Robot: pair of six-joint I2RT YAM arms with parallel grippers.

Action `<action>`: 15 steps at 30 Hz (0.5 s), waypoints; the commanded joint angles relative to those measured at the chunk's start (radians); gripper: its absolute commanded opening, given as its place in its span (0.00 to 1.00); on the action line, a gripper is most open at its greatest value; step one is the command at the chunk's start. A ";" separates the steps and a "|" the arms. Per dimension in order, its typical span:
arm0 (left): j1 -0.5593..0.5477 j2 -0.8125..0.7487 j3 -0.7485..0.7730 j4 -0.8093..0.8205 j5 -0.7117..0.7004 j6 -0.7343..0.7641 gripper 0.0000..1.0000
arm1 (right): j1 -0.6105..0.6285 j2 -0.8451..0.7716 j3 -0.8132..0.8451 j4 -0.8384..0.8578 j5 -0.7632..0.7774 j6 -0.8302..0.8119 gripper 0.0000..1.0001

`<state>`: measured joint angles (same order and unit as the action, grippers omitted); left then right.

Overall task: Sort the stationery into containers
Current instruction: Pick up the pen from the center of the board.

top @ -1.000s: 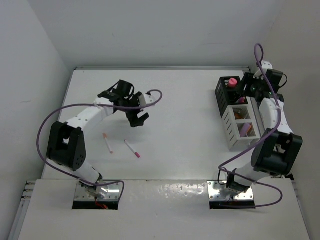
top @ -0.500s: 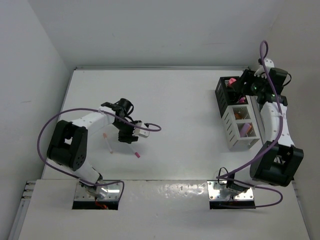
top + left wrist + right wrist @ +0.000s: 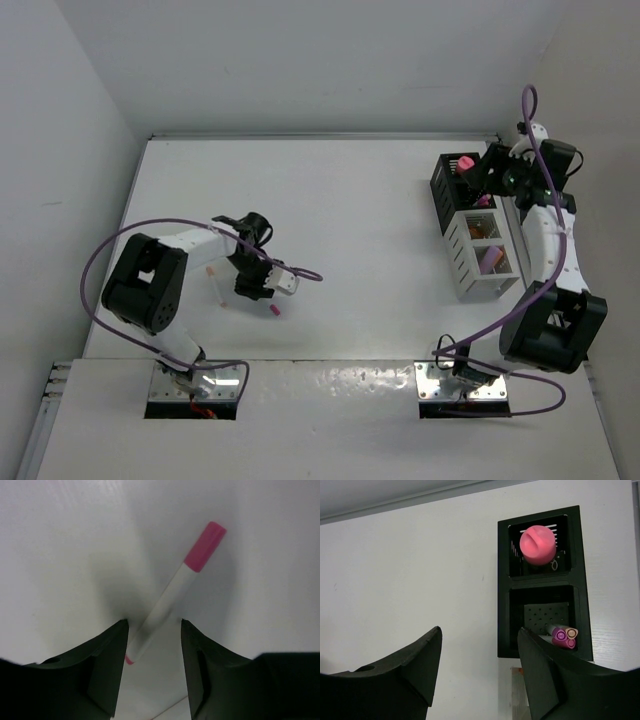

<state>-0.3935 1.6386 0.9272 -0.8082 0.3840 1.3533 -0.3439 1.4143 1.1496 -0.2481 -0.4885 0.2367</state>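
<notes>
White-shelled left arm [image 3: 195, 240] folded low, claw [image 3: 152, 626] astride a pen [image 3: 175, 587].

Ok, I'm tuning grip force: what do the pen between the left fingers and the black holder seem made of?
The pen looks like smooth plastic: even white barrel, matte pink cap. The black holder looks matte and rigid, with a perforated floor and slotted wall; moulded plastic or coated metal, I can't tell which.

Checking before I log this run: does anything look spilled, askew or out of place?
Nothing looks spilled or damaged. Two pens lie loose and unsorted on the table: one pen sits between the fingers of the open left tool, and a second pen lies just left of it in the top view.
</notes>
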 commanded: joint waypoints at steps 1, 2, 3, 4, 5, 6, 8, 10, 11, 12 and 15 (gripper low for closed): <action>-0.031 0.030 -0.028 0.049 -0.030 0.009 0.51 | -0.003 -0.031 -0.016 0.021 -0.031 0.013 0.62; -0.044 0.038 -0.042 0.059 -0.040 0.006 0.50 | -0.003 -0.035 -0.019 0.024 -0.033 0.018 0.61; -0.051 0.052 -0.050 0.070 -0.056 -0.005 0.46 | -0.003 -0.040 -0.021 0.024 -0.039 0.019 0.62; -0.057 0.058 -0.057 0.093 -0.066 -0.011 0.43 | -0.003 -0.041 -0.025 0.023 -0.050 0.021 0.62; -0.073 0.061 -0.071 0.113 -0.071 -0.023 0.39 | -0.001 -0.047 -0.027 0.017 -0.055 0.032 0.62; -0.082 0.069 -0.077 0.128 -0.088 -0.055 0.31 | 0.002 -0.049 -0.028 0.013 -0.061 0.038 0.62; -0.108 0.079 -0.077 0.168 -0.100 -0.091 0.21 | 0.009 -0.055 -0.033 0.000 -0.076 0.049 0.62; -0.126 0.090 -0.051 0.182 -0.094 -0.158 0.07 | 0.023 -0.077 -0.054 0.003 -0.088 0.062 0.61; -0.130 0.093 -0.032 0.182 -0.083 -0.186 0.04 | 0.037 -0.086 -0.065 0.006 -0.099 0.082 0.61; -0.131 0.101 0.023 0.184 -0.053 -0.272 0.00 | 0.045 -0.109 -0.098 0.010 -0.102 0.098 0.61; -0.127 0.159 0.219 0.127 0.047 -0.482 0.00 | 0.088 -0.164 -0.169 0.076 -0.145 0.160 0.61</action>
<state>-0.5110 1.7191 1.0046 -0.6979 0.3096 1.1057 -0.2947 1.3201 1.0317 -0.2424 -0.5648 0.3233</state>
